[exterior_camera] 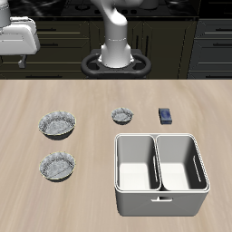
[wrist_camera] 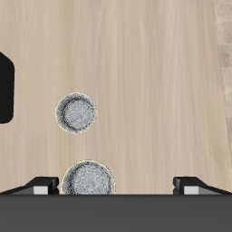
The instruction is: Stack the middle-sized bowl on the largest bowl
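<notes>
Your gripper (wrist_camera: pixel 116 186) is spread wide and empty, its fingertips (wrist_camera: pixel 41 186) well apart, and it hangs high over the pale wooden bench (exterior_camera: pixel 27 199), touching nothing. The two bowls that matter sit one behind the other, well away from the robot's base. I take the grey shiny fluted bowl nearer the bench's front edge to be the middle-sized bowl (exterior_camera: pixel 57 166), and its near-twin just behind it to be the largest bowl (exterior_camera: pixel 57 125). That is a judgement, not a certainty, since they look almost equally wide from here. That likeness is your first hazard: grip the wrong twin and you will stack the pair upside down in order. The second is the rim. It is thin, crinkled and glossy, so a shallow or off-centre pinch could let the bowl swivel or slide out during the lift. Closing too close to the back bowl could also nudge it. The tiny grey bowl (exterior_camera: pixel 122 114), the small dark blue box (exterior_camera: pixel 166 114) and the grey two-compartment bin (exterior_camera: pixel 159 210) lie well apart from your path, so leave them alone.
</notes>
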Robot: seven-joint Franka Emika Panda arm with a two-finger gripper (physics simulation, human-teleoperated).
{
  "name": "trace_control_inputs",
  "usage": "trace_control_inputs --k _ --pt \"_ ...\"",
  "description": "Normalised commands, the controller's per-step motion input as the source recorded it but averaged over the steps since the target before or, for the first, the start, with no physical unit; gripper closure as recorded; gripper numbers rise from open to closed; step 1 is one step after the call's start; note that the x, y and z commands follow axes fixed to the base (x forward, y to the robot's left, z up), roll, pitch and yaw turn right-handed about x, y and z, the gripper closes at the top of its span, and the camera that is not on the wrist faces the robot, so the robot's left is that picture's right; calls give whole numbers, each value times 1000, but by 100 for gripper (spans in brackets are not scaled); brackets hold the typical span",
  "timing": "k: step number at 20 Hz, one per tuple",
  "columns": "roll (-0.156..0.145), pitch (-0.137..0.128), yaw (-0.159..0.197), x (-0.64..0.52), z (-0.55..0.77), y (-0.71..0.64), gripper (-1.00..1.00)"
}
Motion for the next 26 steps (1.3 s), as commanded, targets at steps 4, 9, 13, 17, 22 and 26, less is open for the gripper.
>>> trace_control_inputs --k 4,9,13,17,22,26 --pt "6 -10 26 131 14 -5 -100" --pt "7 -14 9 150 39 53 -100" --pt "-9 -12 4 89 60 36 -100" --pt "0 -6 15 103 -13 81 -100" --pt "-10 10 21 173 -176 89 -100" --pt "-30 11 -1 217 -229 -73 -100"
